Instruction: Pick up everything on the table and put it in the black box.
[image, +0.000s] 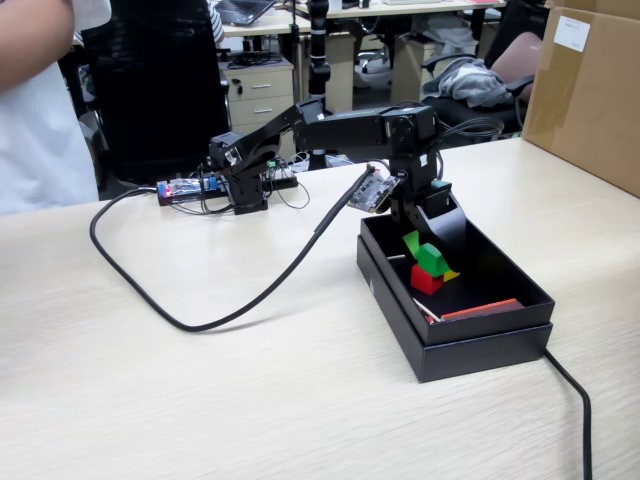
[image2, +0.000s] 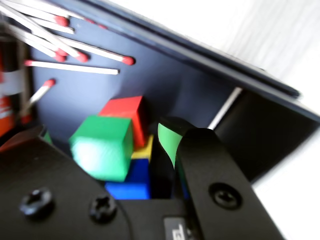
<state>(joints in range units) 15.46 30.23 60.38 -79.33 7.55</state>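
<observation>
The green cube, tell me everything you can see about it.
The green cube is a small solid block, plain matte green with crisp edges and no markings. It sits tilted inside the black box, atop the pile: the red cube is beneath it, toward the front, the blue cube and a sliver of the yellow cube below. The gripper is around it, one finger green-padded; whether the pads touch it is unclear.
</observation>
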